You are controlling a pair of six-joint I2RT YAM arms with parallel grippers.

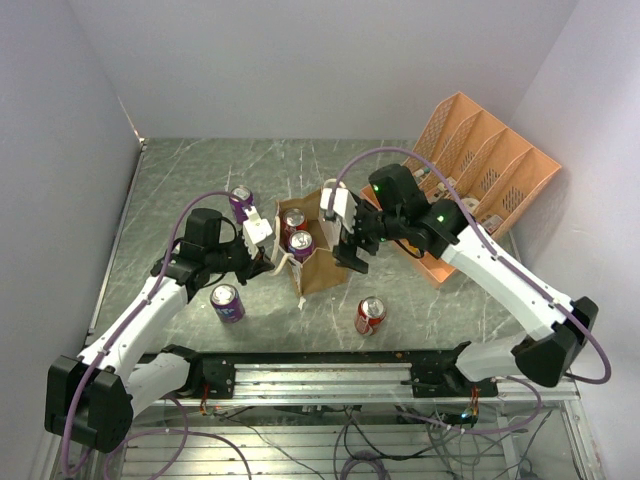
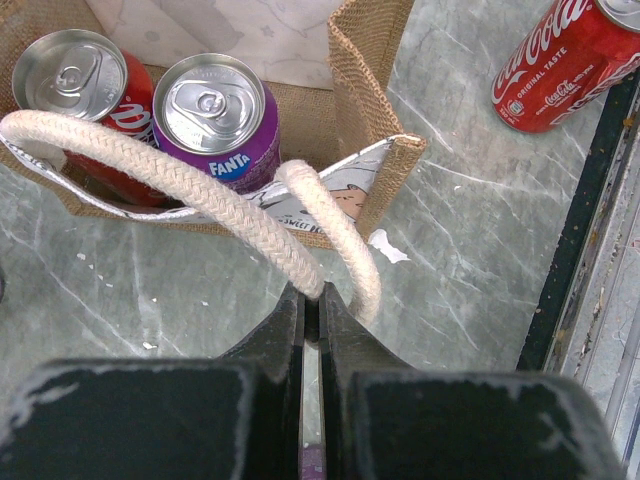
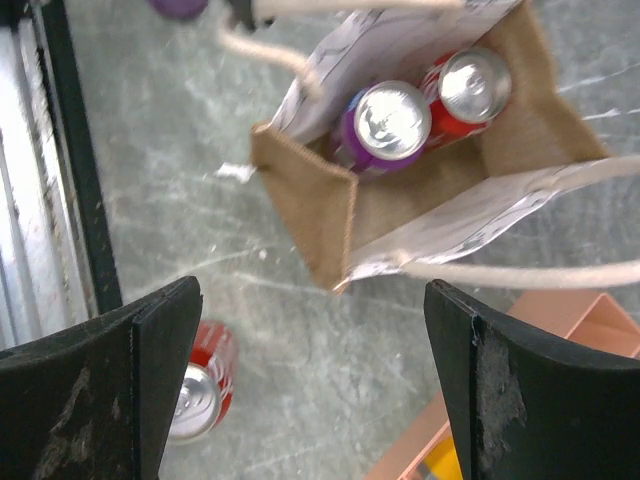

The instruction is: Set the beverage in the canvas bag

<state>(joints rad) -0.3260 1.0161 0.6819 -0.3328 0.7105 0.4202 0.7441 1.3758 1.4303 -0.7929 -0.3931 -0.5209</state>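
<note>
The tan canvas bag stands open mid-table with a red Coke can and a purple Fanta can upright inside. My left gripper is at the bag's left side, shut on one cream rope handle; the left wrist view shows the gripper pinching the loop beside the bag. My right gripper hovers open and empty over the bag's right edge. In the right wrist view the gripper is wide apart above the bag and the other handle.
A Coke can stands in front of the bag, also showing in the left wrist view and the right wrist view. Purple cans stand at the front left and behind. An orange desk organizer lies at the back right.
</note>
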